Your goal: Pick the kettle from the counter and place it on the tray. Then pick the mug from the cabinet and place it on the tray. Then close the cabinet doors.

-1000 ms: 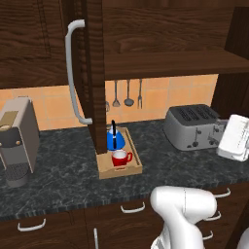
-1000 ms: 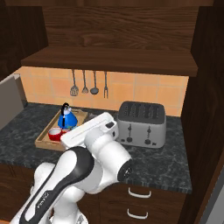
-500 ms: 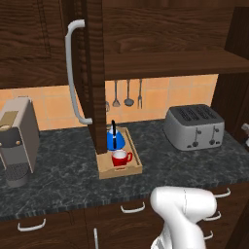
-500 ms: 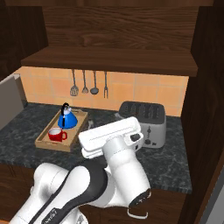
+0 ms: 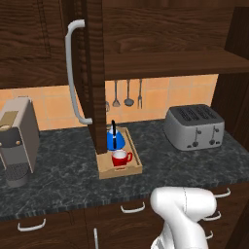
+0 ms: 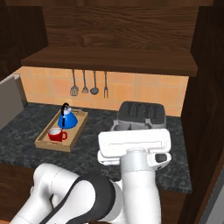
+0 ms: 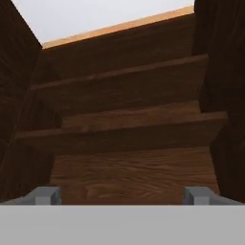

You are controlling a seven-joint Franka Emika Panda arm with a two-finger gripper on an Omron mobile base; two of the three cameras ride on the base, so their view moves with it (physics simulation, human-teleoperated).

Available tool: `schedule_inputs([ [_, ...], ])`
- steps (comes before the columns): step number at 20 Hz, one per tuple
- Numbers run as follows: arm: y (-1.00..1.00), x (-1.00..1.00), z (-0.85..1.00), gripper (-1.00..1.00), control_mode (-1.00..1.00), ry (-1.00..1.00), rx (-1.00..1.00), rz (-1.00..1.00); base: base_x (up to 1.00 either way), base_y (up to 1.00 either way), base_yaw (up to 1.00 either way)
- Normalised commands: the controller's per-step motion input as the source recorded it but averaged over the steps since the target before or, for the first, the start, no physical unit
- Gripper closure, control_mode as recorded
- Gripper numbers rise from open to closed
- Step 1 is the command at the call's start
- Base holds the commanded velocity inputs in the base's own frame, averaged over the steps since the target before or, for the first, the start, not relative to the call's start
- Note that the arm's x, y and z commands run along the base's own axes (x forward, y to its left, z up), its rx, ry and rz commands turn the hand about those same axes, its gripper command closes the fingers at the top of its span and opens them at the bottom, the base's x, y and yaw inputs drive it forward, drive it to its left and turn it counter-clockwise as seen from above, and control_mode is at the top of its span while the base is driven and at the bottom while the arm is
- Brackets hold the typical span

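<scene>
both kettle [image 5: 115,140] and mug [image 5: 120,158] on tray [image 5: 119,171] — no readable labels

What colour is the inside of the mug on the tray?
White inside, red outside: the mug on the tray shows it best in the left base view.

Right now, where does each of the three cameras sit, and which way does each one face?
Left base view: behind the arm's left, facing the dark marbled counter; white arm at lower right.
Right base view: behind its right, over the silver toaster; arm rises from lower left.
Hand view: looks along the open gripper into the dark brown wall cabinet.
Both base views share the light wooden tray holding the blue cone-shaped kettle and red mug.
</scene>
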Motion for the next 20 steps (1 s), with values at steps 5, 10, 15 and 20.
schedule_inputs([
  [5,-0.74,-0.48,0.05,-1.0,-1.0,-0.03,0.05,-0.32,0.0,0.0,0.0],
  [10,-0.77,-0.34,0.01,-1.0,-1.0,0.0,0.01,-0.25,0.0,0.0,0.0],
  [15,-0.73,-0.19,0.0,-1.0,-1.0,0.0,0.0,-0.2,0.0,0.0,0.0],
  [20,-0.61,-0.04,-0.02,-1.0,-1.0,0.07,0.0,-0.13,0.0,0.0,0.0],
])
